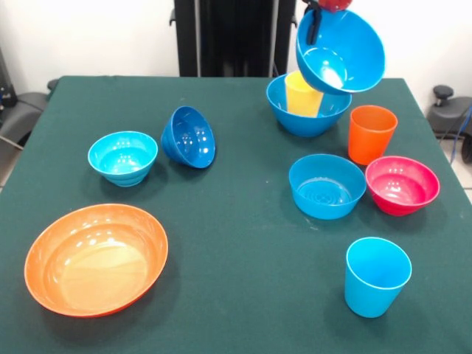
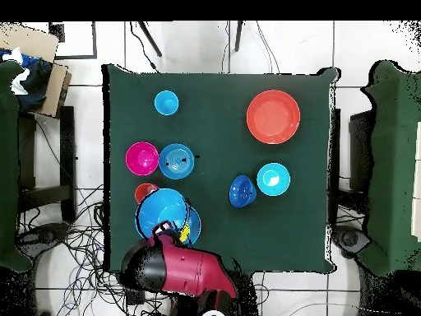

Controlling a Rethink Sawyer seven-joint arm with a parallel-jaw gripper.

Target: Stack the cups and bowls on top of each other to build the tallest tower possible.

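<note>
My gripper enters at the top edge and is shut on the rim of a large blue bowl, which hangs tilted in the air with its opening facing the camera. Right under it a second large blue bowl stands on the table with the yellow cup upright inside. From overhead the held bowl overlaps the lower bowl, and the red arm hides the gripper. The orange cup, a medium light blue bowl, a magenta bowl and the light blue cup stand nearby.
On the other half of the green table a small dark blue bowl lies tipped on its side beside an upright cyan bowl. The wide orange bowl sits near the front left corner. Cables cover the floor by the base.
</note>
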